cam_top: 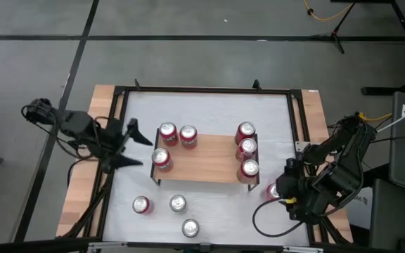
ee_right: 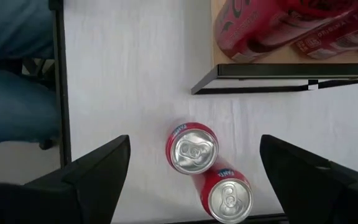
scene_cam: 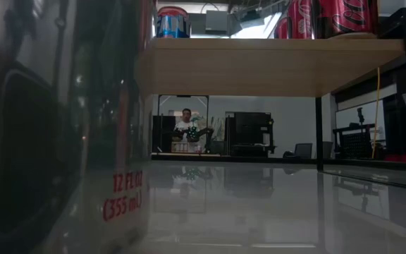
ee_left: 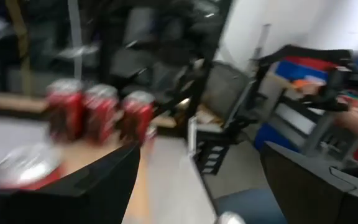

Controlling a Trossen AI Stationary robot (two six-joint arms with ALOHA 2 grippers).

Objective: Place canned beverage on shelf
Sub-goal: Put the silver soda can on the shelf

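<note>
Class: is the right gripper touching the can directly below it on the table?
Apart. In the right wrist view the right gripper is open, white tabletop showing between each finger and the can.

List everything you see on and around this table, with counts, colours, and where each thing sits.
shelf: one, light wood top, black legs, mid-table
cans on shelf: six, red, three at each end
cans on table: three, one red and two silver, in front of the shelf
cans under right gripper: two, red, by the shelf's right end
table: one, white top, black frame
people: at least two, one far behind the table, one close by its front edge
left gripper: open, empty, by the shelf's left end
right gripper: open, above those two cans
</note>
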